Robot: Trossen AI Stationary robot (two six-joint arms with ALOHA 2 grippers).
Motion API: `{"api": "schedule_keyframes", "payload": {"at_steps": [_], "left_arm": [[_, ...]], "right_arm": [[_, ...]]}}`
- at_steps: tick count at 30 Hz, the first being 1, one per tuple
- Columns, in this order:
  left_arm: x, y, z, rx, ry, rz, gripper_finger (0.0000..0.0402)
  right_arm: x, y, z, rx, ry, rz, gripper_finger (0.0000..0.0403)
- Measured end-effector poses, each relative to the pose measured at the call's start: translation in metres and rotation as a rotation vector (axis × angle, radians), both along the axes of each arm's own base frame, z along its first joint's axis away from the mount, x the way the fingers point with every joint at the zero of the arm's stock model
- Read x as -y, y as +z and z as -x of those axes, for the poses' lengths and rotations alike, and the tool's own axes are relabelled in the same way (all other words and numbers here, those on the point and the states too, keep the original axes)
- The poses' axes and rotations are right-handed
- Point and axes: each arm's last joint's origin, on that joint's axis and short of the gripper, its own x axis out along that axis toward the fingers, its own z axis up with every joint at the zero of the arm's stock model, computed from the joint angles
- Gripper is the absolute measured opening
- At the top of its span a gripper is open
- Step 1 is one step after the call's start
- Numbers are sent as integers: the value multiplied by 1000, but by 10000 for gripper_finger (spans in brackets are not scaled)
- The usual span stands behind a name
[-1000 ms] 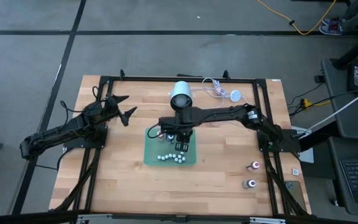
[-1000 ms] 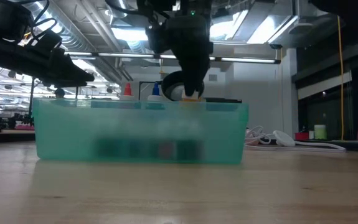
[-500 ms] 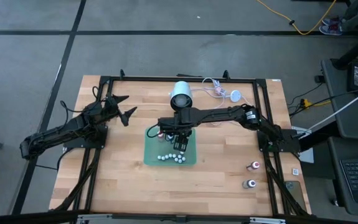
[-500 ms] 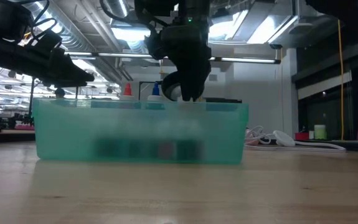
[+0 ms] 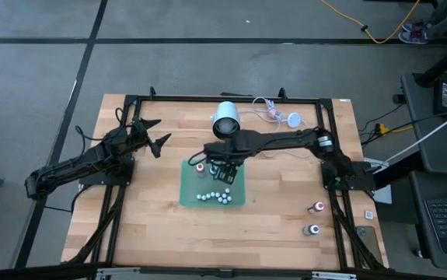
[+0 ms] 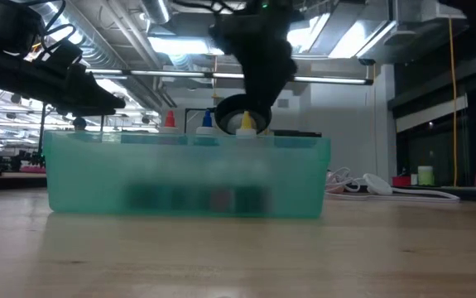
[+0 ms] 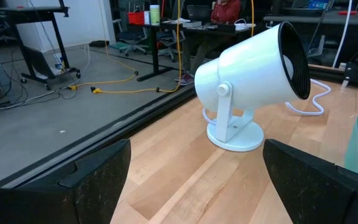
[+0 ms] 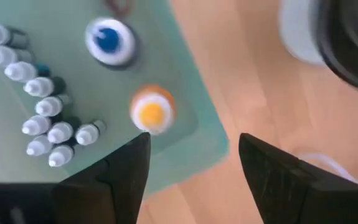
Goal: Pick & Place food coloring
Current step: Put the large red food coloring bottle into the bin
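The right gripper point(image 5: 221, 169) hung over the far end of the shallow translucent green plastic tray point(image 5: 189, 196) at the middle of the pale wooden worktop point(image 5: 277, 225), its jaws apart and holding nothing. Directly below it, inside the tray, a small orange-capped food coloring bottle point(image 8: 152, 111) stood upright and free of the jaws, beside a blue-capped bottle point(image 8: 109, 39) and a red-capped one point(image 6: 170, 121); all three tips showed above the tray's far wall in the low view. A cluster of small white-tipped dropper bottles point(image 5: 214, 197) stood upright at the tray's near end, apparently gathered there as the set was collected. Two more small bottles point(image 5: 314, 218) stood well away from the tray toward the worktop's right edge, and judging by the task they remained to be brought over. A white drum-shaped lamp point(image 5: 225, 119) sat just beyond the tray. The left gripper point(image 5: 151, 134) waited well to the tray's left with its jaws spread wide, clear of the working arm's path.
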Motion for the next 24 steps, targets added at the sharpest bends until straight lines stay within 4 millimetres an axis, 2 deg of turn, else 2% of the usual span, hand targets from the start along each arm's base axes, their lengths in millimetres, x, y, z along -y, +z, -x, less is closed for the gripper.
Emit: {"api": "schedule_keyframes", "payload": {"at_steps": [12,18,24], "left_arm": [[0,0,0,0,0,0,361],[0,0,0,0,0,0,361],[0,0,0,0,0,0,361]], "right_arm": [[-9,16,69,42,-413,-89,246],[-24,19,108,22,-499,-137,253],[-40,21,143,15,-514,-155,302]]}}
